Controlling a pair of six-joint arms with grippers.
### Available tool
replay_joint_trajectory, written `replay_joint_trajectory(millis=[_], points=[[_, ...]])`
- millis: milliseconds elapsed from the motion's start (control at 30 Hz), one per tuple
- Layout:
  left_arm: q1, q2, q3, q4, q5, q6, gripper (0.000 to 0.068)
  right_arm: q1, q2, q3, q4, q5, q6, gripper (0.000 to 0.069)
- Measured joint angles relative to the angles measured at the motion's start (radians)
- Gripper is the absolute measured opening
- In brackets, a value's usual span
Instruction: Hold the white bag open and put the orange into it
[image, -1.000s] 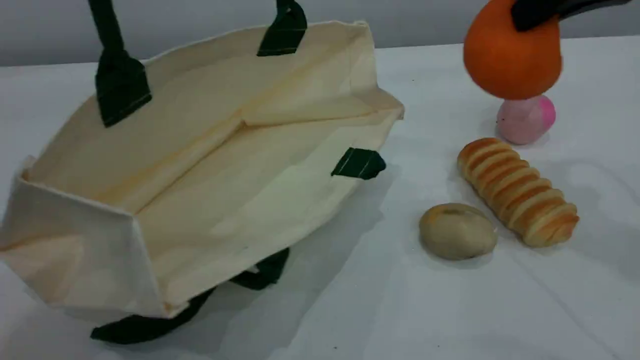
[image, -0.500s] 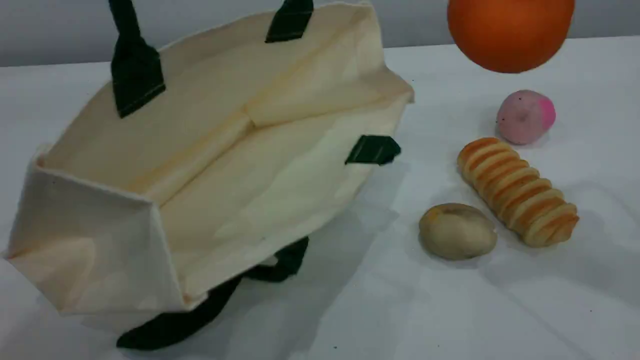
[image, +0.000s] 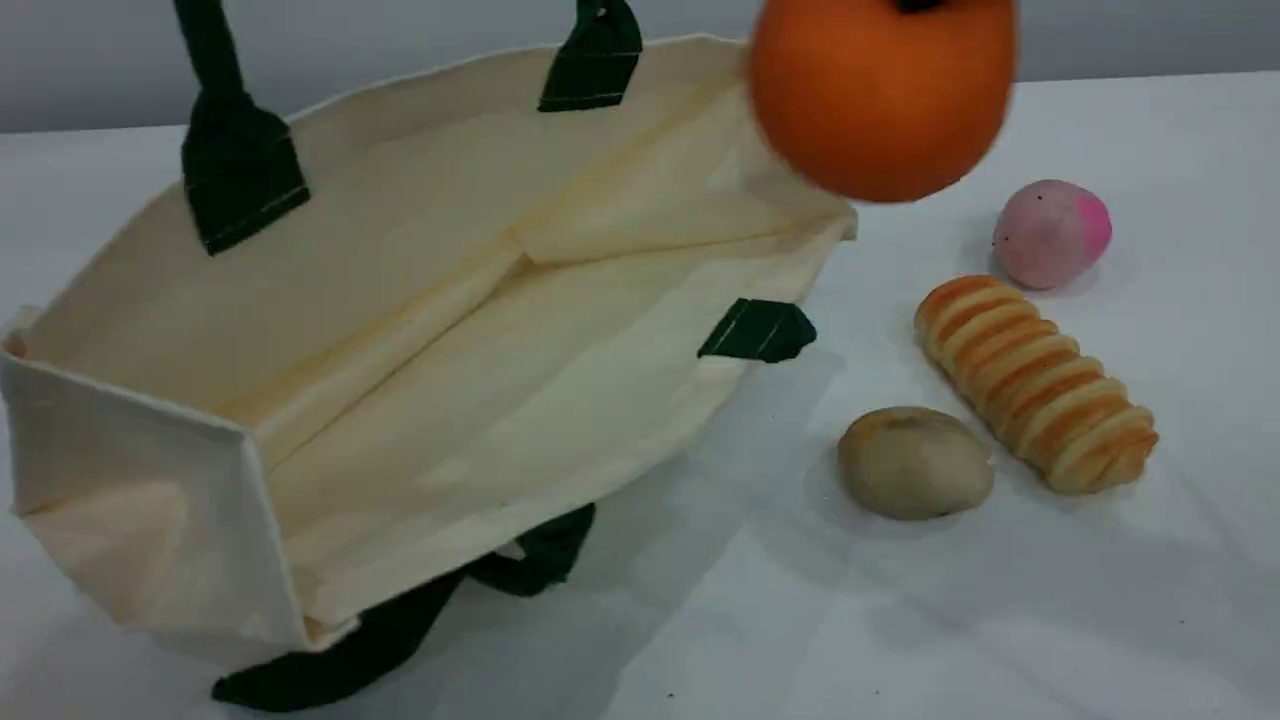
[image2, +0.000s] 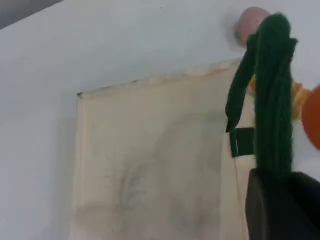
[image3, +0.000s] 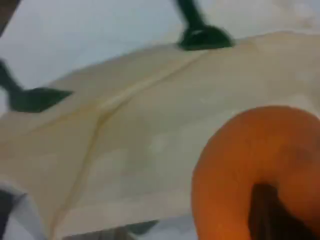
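Note:
The white bag (image: 420, 330) lies with its wide mouth gaping toward the camera. Its dark green handle (image: 235, 170) rises out of the scene view's top edge. In the left wrist view my left gripper (image2: 274, 176) is shut on that bunched green handle (image2: 272, 100), above the bag's cream cloth (image2: 150, 170). The orange (image: 885, 95) hangs in the air over the bag's right end. My right gripper (image3: 262, 200) is shut on the orange (image3: 240, 165) from above, with the bag's inside (image3: 150, 130) below it. Only a dark sliver of that gripper shows in the scene view.
On the white table (image: 900, 620), right of the bag, lie a pink round fruit (image: 1050, 233), a ridged golden bread loaf (image: 1035, 383) and a beige bun (image: 915, 462). The bag's other green handle (image: 380, 640) trails out under its front edge.
The orange has travelled left from above the pink fruit to over the bag's right end. The bag's rim has shifted slightly on its held handle.

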Motion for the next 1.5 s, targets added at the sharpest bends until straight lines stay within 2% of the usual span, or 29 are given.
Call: replay_joint_trajectory(millis=[200, 333, 433, 567, 767, 900, 1233, 1500], points=[[0.0, -0.001, 0.0, -0.002, -0.004, 0.0, 0.0059, 0.144, 0.057, -0.001, 0.059, -0.089, 0.005, 0.0035], [0.0, -0.002, 0.0, -0.003, -0.004, 0.0, 0.0059, 0.211, 0.132, -0.001, 0.11, -0.168, -0.043, 0.0035], [0.0, -0.002, 0.0, -0.003, -0.009, 0.0, 0.0059, 0.243, 0.203, -0.001, 0.197, -0.237, -0.126, 0.0035], [0.0, -0.002, 0.0, -0.004, -0.01, -0.001, 0.0059, 0.242, 0.295, -0.001, 0.378, -0.297, -0.274, 0.0035], [0.0, -0.002, 0.0, -0.004, -0.013, -0.001, 0.0059, 0.242, 0.376, -0.003, 0.709, -0.239, -0.608, 0.0035], [0.0, -0.002, 0.0, -0.01, -0.013, -0.002, 0.0059, 0.242, 0.43, -0.029, 0.811, -0.174, -0.754, 0.0035], [0.0, -0.002, 0.0, -0.01, -0.008, -0.003, 0.0059, 0.243, 0.493, -0.113, 0.815, -0.108, -0.808, 0.0035], [0.0, -0.002, 0.0, -0.01, 0.001, -0.003, 0.0059, 0.243, 0.54, -0.153, 0.815, -0.119, -0.817, 0.0057]])
